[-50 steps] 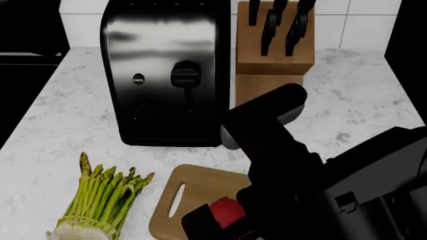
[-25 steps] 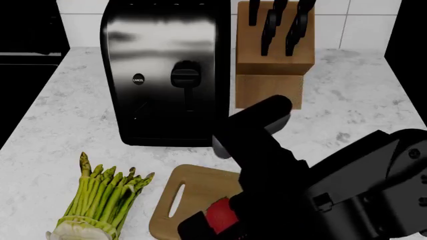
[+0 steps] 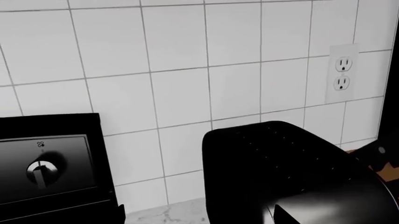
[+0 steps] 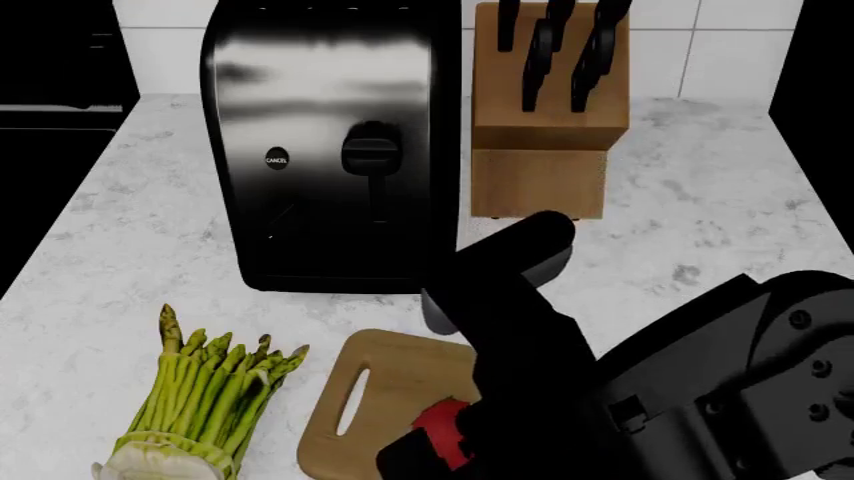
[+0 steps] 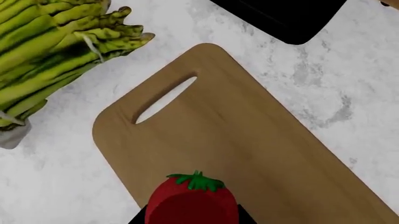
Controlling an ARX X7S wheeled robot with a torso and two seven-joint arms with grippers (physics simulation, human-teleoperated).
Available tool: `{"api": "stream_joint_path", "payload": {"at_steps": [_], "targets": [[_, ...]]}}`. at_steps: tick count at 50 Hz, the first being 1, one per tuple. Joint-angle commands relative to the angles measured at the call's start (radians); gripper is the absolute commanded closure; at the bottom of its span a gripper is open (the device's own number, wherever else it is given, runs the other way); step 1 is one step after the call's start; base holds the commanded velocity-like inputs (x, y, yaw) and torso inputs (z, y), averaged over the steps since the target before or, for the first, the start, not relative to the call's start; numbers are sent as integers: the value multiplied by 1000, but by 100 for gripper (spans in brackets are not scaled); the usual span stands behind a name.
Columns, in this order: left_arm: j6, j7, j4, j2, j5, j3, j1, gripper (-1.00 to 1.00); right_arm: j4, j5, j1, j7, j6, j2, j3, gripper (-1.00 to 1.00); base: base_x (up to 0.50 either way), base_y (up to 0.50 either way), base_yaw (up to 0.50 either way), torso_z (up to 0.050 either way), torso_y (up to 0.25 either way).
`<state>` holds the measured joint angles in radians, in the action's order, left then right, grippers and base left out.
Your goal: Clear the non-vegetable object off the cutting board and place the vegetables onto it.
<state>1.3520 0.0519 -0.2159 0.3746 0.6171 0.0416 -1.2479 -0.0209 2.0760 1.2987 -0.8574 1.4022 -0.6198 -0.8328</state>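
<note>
The non-vegetable object, a glossy red fruit with a green stem, sits low over the near part of the wooden cutting board. My right gripper is shut on it, with a dark finger pressed to each side. In the head view the fruit peeks out under my right arm, over the board. The asparagus bundle lies on the counter left of the board, tips pointing away. The garlic is out of view. My left gripper stands open with nothing between its fingers, facing the tiled wall.
A black toaster stands behind the board, with a wooden knife block to its right. The left wrist view shows the toaster top, a wall outlet and a black appliance with a knob. The counter's left edge is near the asparagus.
My right arm has swung lower and leftward over the board. The red fruit has shifted slightly toward me with the gripper. The asparagus and the board have not moved.
</note>
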Motion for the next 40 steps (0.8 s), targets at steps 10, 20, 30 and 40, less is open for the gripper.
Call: {"api": "stream_joint_path", "payload": {"at_steps": [10, 20, 30, 40], "targets": [[1, 6, -2, 6, 9, -4, 0, -100, -56, 178, 139, -128, -21, -50, -81, 100, 0, 0, 0, 0, 0], [18, 12, -17, 7, 25, -12, -6, -100, -77, 230, 216, -176, -31, -129, -86, 100, 0, 0, 0, 0, 0], [7, 9, -12, 6, 29, -2, -6, -100, -91, 248, 256, -224, -36, -244, -85, 100, 0, 0, 0, 0, 0], [6, 8, -7, 9, 34, 5, -22, -100, -114, 218, 225, -234, -58, -333, -67, 100, 0, 0, 0, 0, 0]]}}
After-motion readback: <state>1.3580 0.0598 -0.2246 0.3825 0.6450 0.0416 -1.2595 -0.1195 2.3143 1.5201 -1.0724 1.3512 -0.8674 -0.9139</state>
